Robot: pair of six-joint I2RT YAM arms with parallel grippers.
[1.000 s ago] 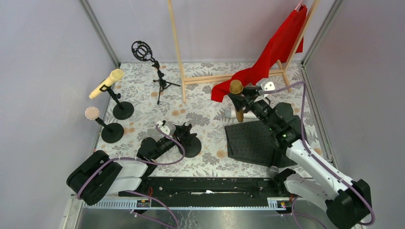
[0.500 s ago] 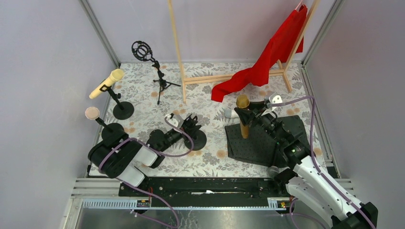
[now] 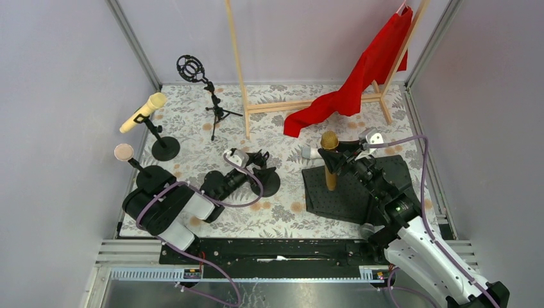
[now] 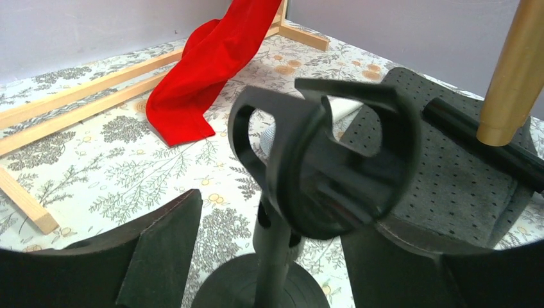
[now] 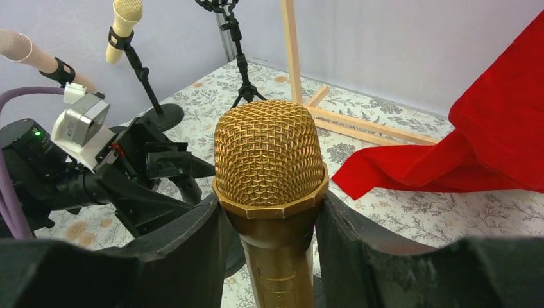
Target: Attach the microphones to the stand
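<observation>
item 1 — gold microphone (image 5: 268, 160): upright, mesh head up; pinched on both sides of its body by the right gripper (image 3: 335, 164); lower end over the near-left part of the black perforated pad (image 3: 359, 196); whether it touches the pad cannot be told.
item 2 — white microphone (image 3: 310, 153): lying on the floral desk (image 3: 192, 138) just behind the gold one, at the pad's far edge, partly hidden.
item 3 — pale yellow microphone (image 3: 144, 112): clipped, tilted head-up, in a round-based stand (image 3: 165, 147) at far left.
item 4 — pink microphone (image 3: 123, 152): clipped in a second round-based stand (image 3: 151, 178), nearer, by the left wall.
item 5 — empty stand (image 4: 321, 160): black, short stem, open c-shaped clip, mid-desk; left gripper (image 3: 258, 162) low around it, fingers spread wide either side of the stem, gripping nothing.
also: tripod with ring mount (image 3: 192, 67); wooden rack (image 3: 238, 58); red cloth (image 3: 359, 74) draped from the rack down to the desk.
</observation>
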